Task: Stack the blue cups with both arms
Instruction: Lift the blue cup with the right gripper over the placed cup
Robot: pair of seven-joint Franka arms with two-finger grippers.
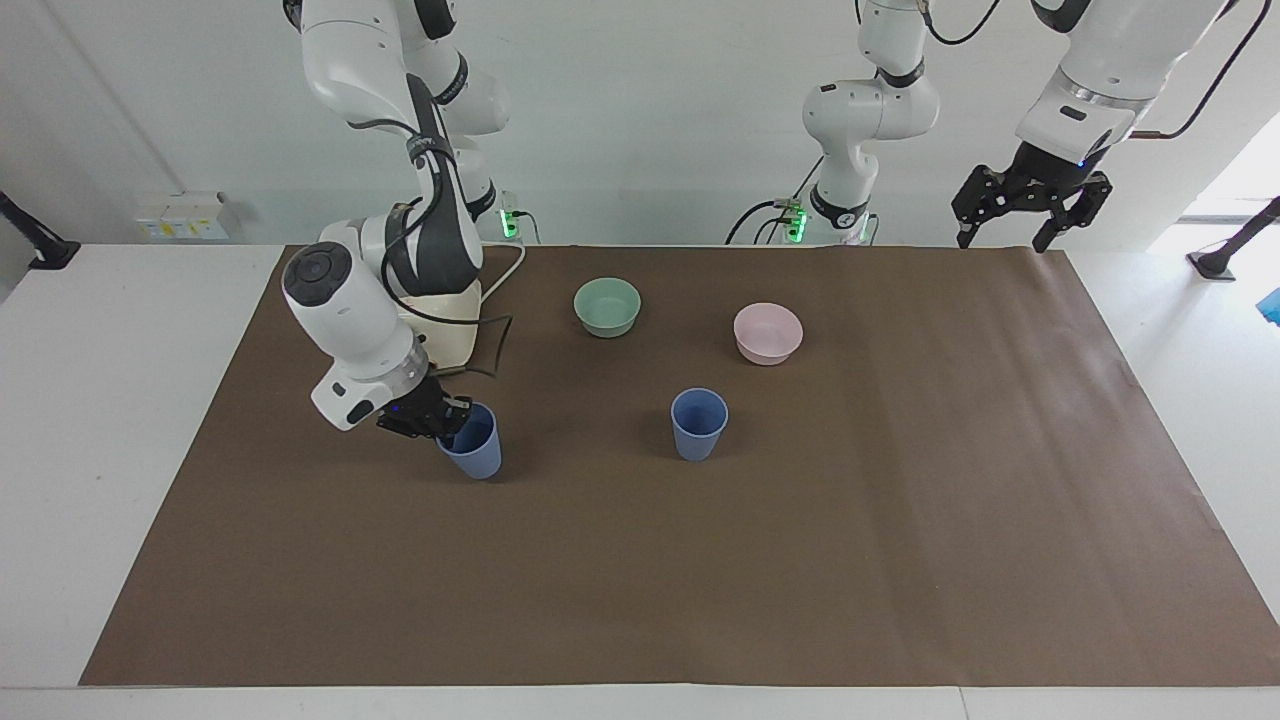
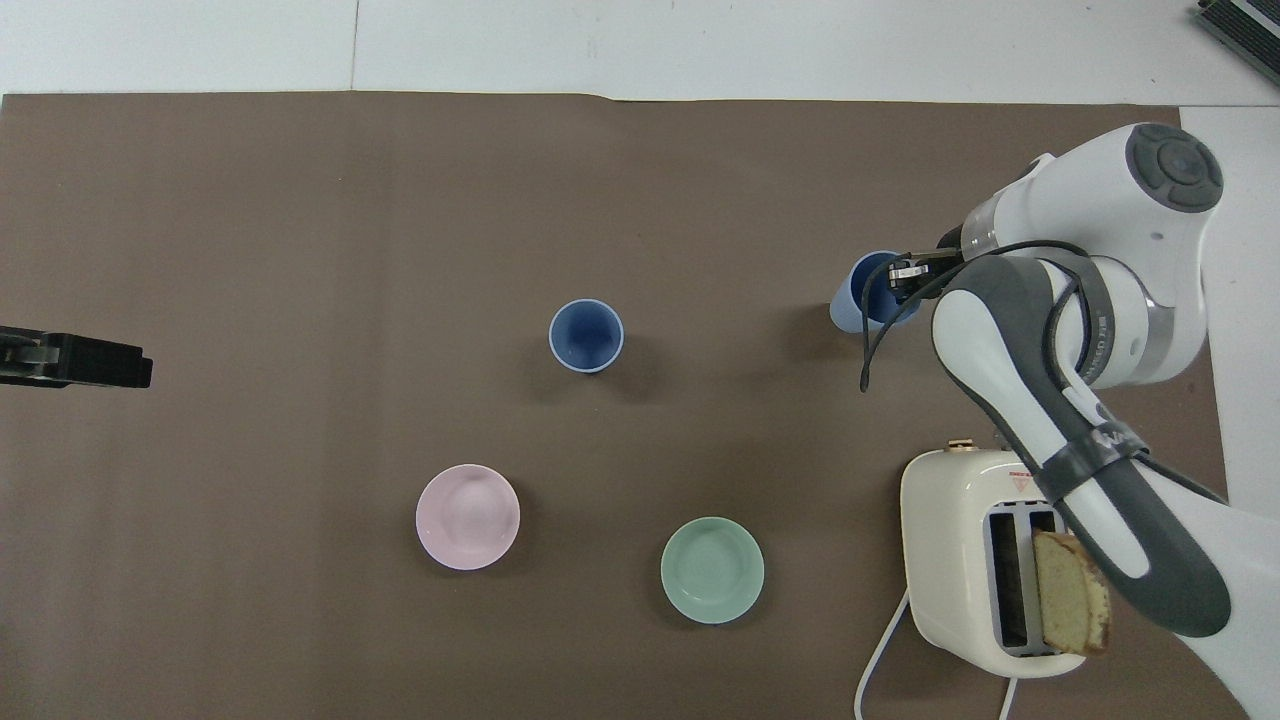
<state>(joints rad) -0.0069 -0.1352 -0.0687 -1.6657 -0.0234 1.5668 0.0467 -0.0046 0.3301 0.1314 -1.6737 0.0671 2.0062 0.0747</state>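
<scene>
Toaster (image 2: pixel 975 560) beside right end effector (image 1: pixel 440 420), clamped on tilted, seemingly lifted blue cup (image 1: pixel 474 444); left end effector (image 1: pixel 1022 203) waits spread apart.

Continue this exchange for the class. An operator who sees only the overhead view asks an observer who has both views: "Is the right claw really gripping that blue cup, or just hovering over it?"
Observer: Gripping. The right claw is shut on the rim of the cup.
Operator: Is the cup upright?
Observer: No, it is tilted in the grip.
Operator: I only see the left claw's tip. How high is it?
Observer: The left claw is open, raised well above the left side of the mat, waiting.
</scene>
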